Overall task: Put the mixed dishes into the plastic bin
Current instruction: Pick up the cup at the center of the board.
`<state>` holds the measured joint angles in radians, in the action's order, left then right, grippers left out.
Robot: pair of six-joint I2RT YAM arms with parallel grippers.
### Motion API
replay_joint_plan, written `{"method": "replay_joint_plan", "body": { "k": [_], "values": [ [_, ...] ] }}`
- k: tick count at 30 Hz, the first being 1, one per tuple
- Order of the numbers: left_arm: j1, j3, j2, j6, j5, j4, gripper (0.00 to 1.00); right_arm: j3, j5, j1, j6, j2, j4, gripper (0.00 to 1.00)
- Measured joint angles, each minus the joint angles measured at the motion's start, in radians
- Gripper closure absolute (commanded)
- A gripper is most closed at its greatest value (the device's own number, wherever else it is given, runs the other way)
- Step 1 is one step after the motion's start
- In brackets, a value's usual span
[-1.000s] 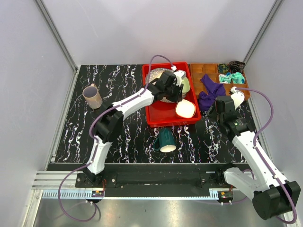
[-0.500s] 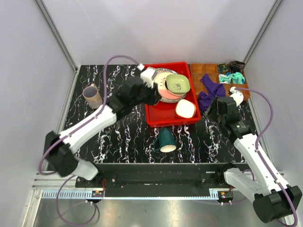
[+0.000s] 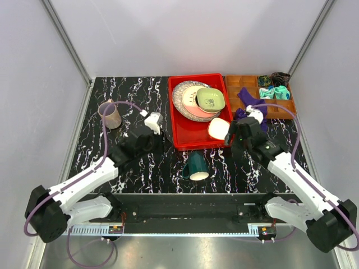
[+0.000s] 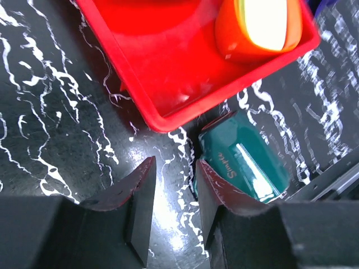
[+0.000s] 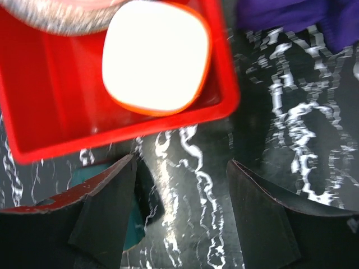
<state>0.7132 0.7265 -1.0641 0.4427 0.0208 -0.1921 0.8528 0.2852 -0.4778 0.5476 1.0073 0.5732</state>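
The left gripper (image 4: 171,210) hangs over the table (image 3: 134,92) just off the bin's (image 4: 162,84) near-left corner. Its jaws are a little apart, with nothing between them. In the left wrist view the green mug (image 4: 244,162) lies on the table just beyond the right-hand finger, near the bin's front wall, and is not gripped. From above it looks to be on its side, with its mouth toward the near edge.

The right gripper (image 5: 182,216) hovers over the table by the bin's near-right corner, its jaws wide apart and empty. Just past its fingers, the orange bowl (image 5: 154,56) sits inside that corner of the bin. An edge of the purple cloth (image 5: 291,14) shows at the upper right.

In the top view, the far half of the bin holds a stack. The grey plate (image 3: 180,95) is at the bottom, the pink plate (image 3: 196,112) is on it, and the green bowl (image 3: 211,99) is on top.

The mauve cup (image 3: 110,114) stands upright on the table, well to the left of the bin and apart from both arms. The brown tray (image 3: 235,82) is just to the right of the bin, with the teal cloth (image 3: 275,92) in it.
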Motion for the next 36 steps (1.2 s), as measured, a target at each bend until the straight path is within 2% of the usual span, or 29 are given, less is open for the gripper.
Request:
{"method": "replay_joint_plan", "body": {
  "k": [9, 19, 24, 36],
  "values": [
    [0.0, -0.08, 0.052, 0.045, 0.021, 0.047, 0.63, 0.006, 0.018, -0.22, 0.053, 0.087, 0.0, 0.26],
    [0.0, -0.155, 0.052, 0.078, 0.016, 0.075, 0.63, 0.007, 0.104, -0.547, 0.156, 0.225, 0.0, 0.26],
    [0.0, -0.161, 0.056, 0.082, 0.016, 0.09, 0.63, 0.006, 0.167, -0.604, 0.209, 0.233, -0.001, 0.26],
    [0.0, -0.172, 0.054, 0.089, 0.005, 0.119, 0.64, -0.064, 0.221, -0.63, 0.247, 0.186, -0.001, 0.25]
  ]
}}
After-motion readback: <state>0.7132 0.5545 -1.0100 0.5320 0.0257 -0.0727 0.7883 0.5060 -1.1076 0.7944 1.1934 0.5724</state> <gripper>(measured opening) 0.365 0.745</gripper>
